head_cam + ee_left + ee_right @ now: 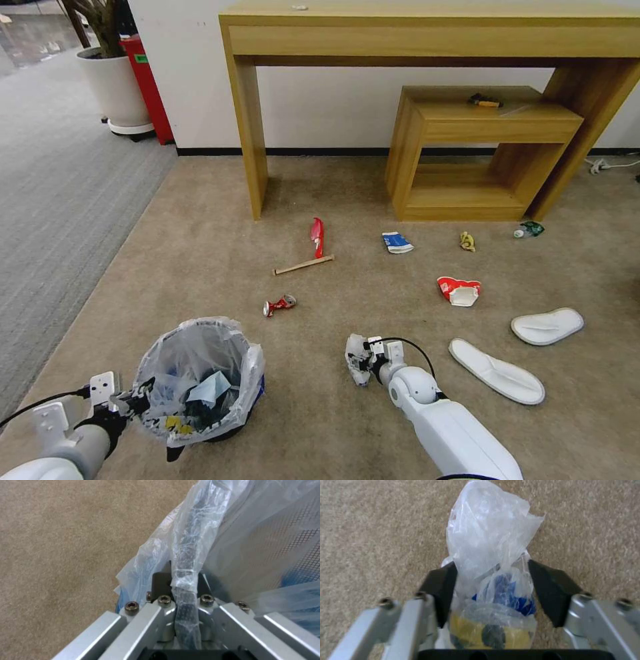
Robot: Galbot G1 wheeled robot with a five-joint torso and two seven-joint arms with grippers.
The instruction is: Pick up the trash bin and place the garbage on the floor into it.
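Even, bright indoor light from overhead; soft short shadows under the desk [427, 40] and small shelf [480, 153], no hard glare on the carpet [200, 253]. Head view sharp at centre, w/ wide-angle bowing twd edges. Both wrist views soft: near metal links blurred, plastic bag [490, 530] shows pale sheen, carpet grain smeared.
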